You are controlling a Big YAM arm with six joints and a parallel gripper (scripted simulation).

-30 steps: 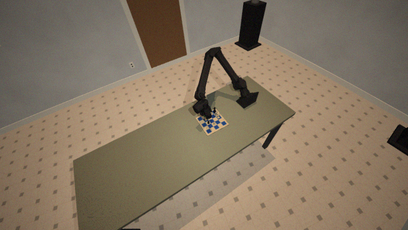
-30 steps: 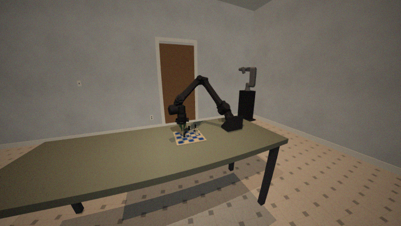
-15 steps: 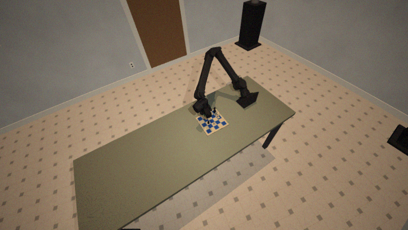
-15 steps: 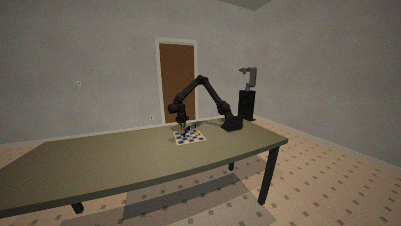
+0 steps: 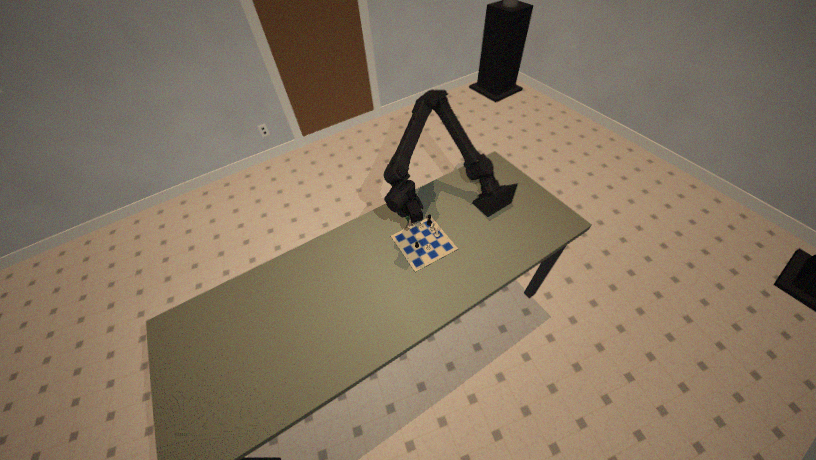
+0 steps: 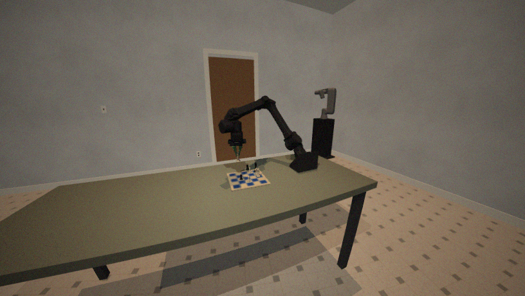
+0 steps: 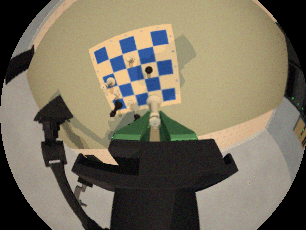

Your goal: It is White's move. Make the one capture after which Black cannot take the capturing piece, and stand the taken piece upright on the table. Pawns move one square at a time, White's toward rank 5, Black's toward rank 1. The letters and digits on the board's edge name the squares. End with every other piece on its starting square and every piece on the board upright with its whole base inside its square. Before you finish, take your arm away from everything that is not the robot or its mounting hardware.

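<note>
Progress looks to be at an early-middle stage: the tool (image 7: 153,123) is nearly closed on a small white chess piece (image 7: 153,107), pinched between its green fingers, and in the exterior view it hangs above the tabletop (image 6: 154,206), off the far left corner of the chessboard (image 6: 235,186) and clear of it. The held piece is pale, so I judge it to be a white man lifted off its square, though whether it is the capturing piece or something else I cannot tell, and its kind is too small to name. On the blue-and-cream board several pieces are standing: a black piece (image 7: 149,69) near the middle of the board in the wrist view, a white one (image 7: 109,82) toward the left edge, and a dark one (image 7: 117,106) near the corner closest to the tool; all appear upright as far as the blur allows. A black piece stands on the tabletop just off the board's far edge, so by my reading the taken piece has already been set aside, but the capture itself is unfinished. Left to do, as I judge it: seat the white piece wholly within its new square. Letters and digits on the board's edge are not legible in any view, and no brand or label can be read.
</note>
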